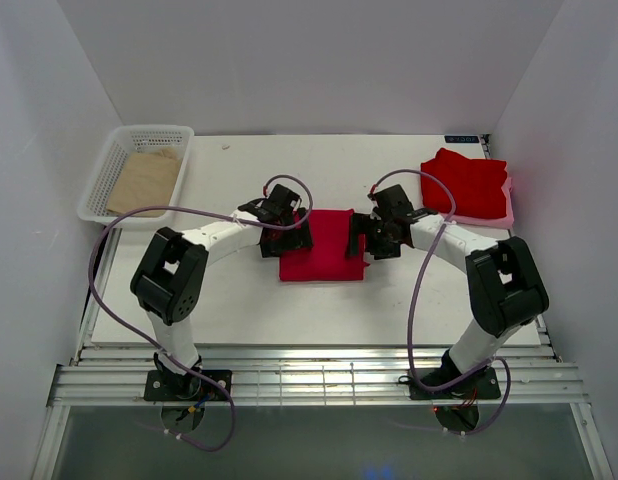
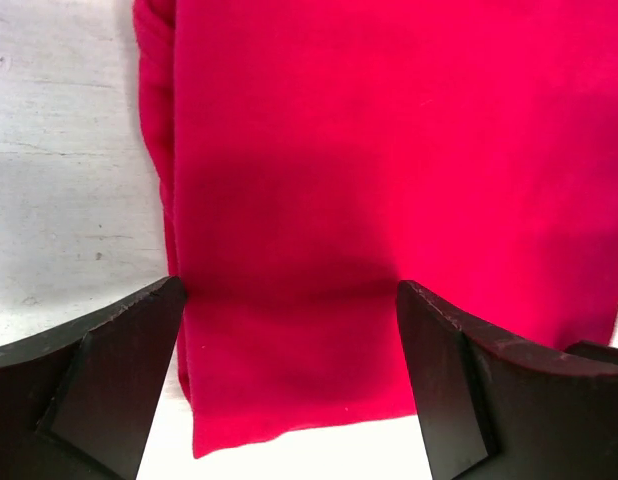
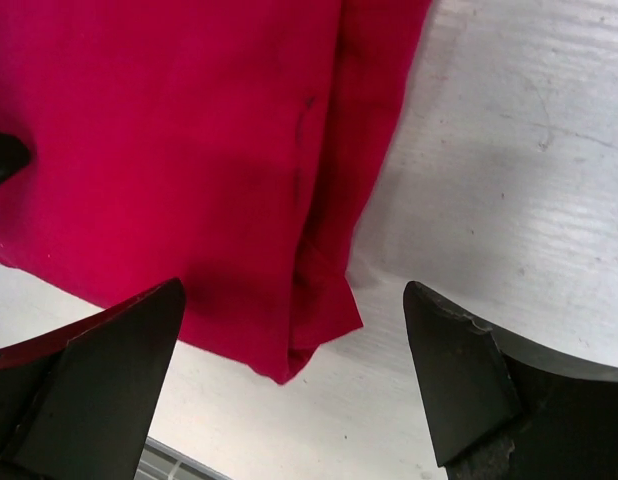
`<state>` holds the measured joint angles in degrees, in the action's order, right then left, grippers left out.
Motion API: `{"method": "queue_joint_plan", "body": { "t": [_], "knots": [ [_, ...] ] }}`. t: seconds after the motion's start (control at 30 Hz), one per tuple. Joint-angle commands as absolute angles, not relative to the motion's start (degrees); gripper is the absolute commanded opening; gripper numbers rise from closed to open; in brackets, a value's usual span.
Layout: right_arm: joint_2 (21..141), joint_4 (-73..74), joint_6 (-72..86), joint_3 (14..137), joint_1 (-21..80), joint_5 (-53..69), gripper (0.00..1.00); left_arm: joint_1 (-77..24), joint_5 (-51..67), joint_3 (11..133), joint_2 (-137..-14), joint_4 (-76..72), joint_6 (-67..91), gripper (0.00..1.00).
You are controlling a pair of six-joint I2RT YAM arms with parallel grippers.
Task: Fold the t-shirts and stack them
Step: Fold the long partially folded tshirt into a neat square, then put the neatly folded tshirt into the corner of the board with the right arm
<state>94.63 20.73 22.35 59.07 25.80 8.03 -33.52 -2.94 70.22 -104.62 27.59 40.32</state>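
Top view, left to right.

Upper left: white basket (image 1: pixel 154 131) holding a tan sheet (image 1: pixel 144 182), flat inside it.

Left of centre: left gripper (image 1: pixel 286 238) sits at the left edge of the folded t-shirt (image 1: pixel 324 262). In the left wrist view its fingers (image 2: pixel 99 390) are spread wide above the red cloth, pinching nothing. The shirt's rolled left edge runs top to bottom of that frame.

Centre: the folded t-shirt lies flat on the white table (image 1: pixel 289 315) as a near-square red block, edges parallel to the table edges. Long axis cannot be told, nearly equal sides. No collar or sleeve shows, so which way it points cannot be told.

Right of centre: right gripper (image 1: pixel 374 238) is at the shirt's right edge. In the right wrist view the jaws are spread and hold nothing, straddling the shirt's near corner, with bare table under the right finger.

Upper right: 1 more red t-shirt (image 1: pixel 467 182), loosely bunched and wider left to right, rests on a pale pink piece (image 1: pixel 504 213), well apart from the folded one.
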Motion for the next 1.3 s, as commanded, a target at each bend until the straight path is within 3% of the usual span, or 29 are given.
{"method": "queue_joint_plan", "body": {
  "t": [0.0,0.47,0.9,0.93,1.03,1.07,1.23,1.27],
  "knots": [
    [97.1,15.7,23.6,59.7,25.0,11.5,0.95,-33.8,-4.6,71.8,-104.8,28.3,39.6,0.97],
    [104.9,14.4,25.0,64.9,25.2,13.5,0.95,-34.0,-3.5,70.6,-105.6,28.0,41.0,0.96],
    [111.4,19.7,23.6,73.4,32.1,8.2,0.91,-35.0,-3.3,71.5,-105.4,27.5,41.7,0.96],
    [111.5,19.9,23.6,73.5,32.6,7.7,0.89,-35.0,-3.3,71.5,-105.3,27.5,41.7,0.96],
    [112.1,21.7,23.6,73.9,33.7,5.3,0.70,-35.0,-3.2,71.6,-105.3,27.4,41.7,0.96],
    [112.7,22.2,23.6,74.4,33.9,4.6,0.59,-35.0,-3.0,71.6,-105.3,27.2,41.8,0.96],
    [114.7,24.8,22.9,75.1,36.1,0.6,0.36,-35.0,-2.8,71.6,-104.5,26.4,41.9,0.96],
    [115.6,25.1,22.9,75.1,36.4,0.3,0.28,-35.0,-2.9,71.6,-104.3,26.3,42.0,0.96]
  ]
}}
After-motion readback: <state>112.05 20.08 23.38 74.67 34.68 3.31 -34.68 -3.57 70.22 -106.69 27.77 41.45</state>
